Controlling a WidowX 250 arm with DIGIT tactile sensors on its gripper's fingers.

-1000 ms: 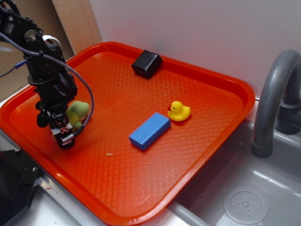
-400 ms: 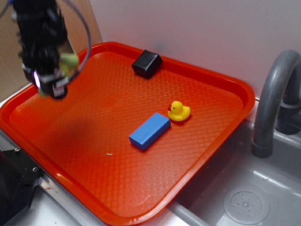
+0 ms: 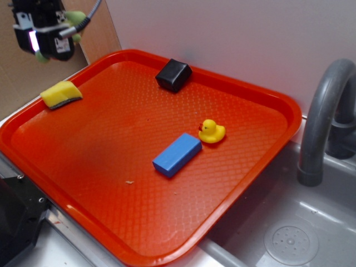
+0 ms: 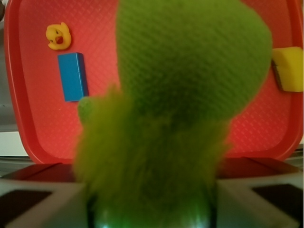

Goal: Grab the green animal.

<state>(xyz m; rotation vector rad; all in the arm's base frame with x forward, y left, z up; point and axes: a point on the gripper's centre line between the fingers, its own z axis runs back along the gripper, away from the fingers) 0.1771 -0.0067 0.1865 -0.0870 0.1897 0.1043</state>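
The small fuzzy green plush turtle (image 4: pixel 180 118) is held clamped in the black robot gripper (image 3: pixel 47 36), raised well above the far left corner of the table. In the wrist view the toy fills most of the frame, its smoother pale head uppermost and its shaggy shell pinched between the jaws, which suggests a firm grasp around the body. The grab is judged to be essentially complete. The broad red plastic tray (image 3: pixel 267 100) is left lying on the table below, beside the grey sink (image 3: pixel 295 239). On the tray, a yellow sponge (image 3: pixel 60 94) is seen near its far left edge, a black box (image 3: pixel 173 75) near the far edge, and a yellow rubber duck (image 3: pixel 212 132) just beside a blue rectangular block (image 3: pixel 177 154) around the middle.
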